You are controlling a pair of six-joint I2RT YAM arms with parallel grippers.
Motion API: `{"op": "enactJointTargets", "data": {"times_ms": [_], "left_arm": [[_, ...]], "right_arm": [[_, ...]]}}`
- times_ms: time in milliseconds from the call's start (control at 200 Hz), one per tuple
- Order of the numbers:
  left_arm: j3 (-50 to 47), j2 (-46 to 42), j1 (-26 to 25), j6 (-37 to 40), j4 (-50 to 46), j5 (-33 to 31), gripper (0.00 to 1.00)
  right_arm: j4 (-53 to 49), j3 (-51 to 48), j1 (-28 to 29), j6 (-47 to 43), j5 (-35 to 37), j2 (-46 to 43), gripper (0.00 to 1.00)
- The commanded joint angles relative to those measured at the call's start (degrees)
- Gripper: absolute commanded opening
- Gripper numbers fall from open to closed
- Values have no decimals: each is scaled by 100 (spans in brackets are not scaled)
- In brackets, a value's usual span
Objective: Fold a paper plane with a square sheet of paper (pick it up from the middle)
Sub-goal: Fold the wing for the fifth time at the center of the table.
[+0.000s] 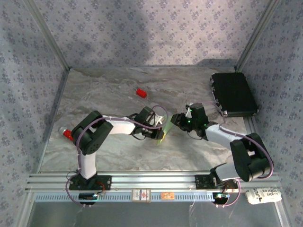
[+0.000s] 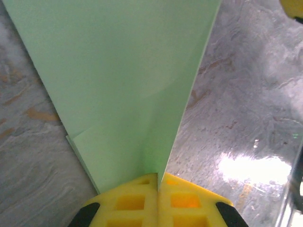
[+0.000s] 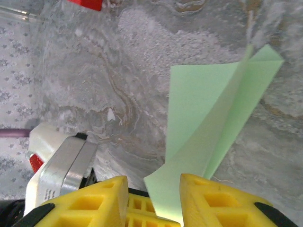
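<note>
**Inspector:** Position of the sheet of paper (image 1: pixel 162 135)?
**Assistant:** Pale green and creased, near the middle of the surface (image 1: pixel 118 80), between the two tools.
**Inspector:** Left tool (image 2: pixel 157 179)?
**Assistant:** Closed. Its yellow fingers pinch the sheet at a folded edge, and the paper fans out from the pinch.
**Inspector:** Right tool (image 3: pixel 154 182)?
**Assistant:** Fingers apart, with a corner of the sheet between them. I cannot tell whether either finger touches it.
**Inspector:** Other items?
**Assistant:** A small red block (image 1: pixel 141 92) lies toward the far edge, well apart from the sheet. A black case (image 1: pixel 233 93) sits in the far right corner.
</note>
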Motion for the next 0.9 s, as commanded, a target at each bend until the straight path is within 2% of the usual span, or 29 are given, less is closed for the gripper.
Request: {"op": "enactJointTargets", "data": {"times_ms": [0, 110, 245, 490, 755, 894], "left_arm": [[-88, 187, 74, -359, 481, 529, 0], [-156, 308, 149, -706, 890, 820, 0], [-270, 407, 215, -1078, 1347, 978, 0], [-288, 559, 232, -1483, 1644, 1180, 0], [-472, 590, 245, -1947, 2022, 1128, 0], [-597, 622, 260, -2178, 2284, 1116, 0]], "right_arm": [[207, -6, 42, -410, -38, 56, 35], [-5, 117, -20, -475, -321, 232, 33], [370, 135, -35, -306, -867, 572, 32], [712, 149, -5, -194, -1032, 850, 26], [840, 172, -56, -140, -1077, 1010, 15], [941, 163, -65, -82, -1082, 1097, 13]]}}
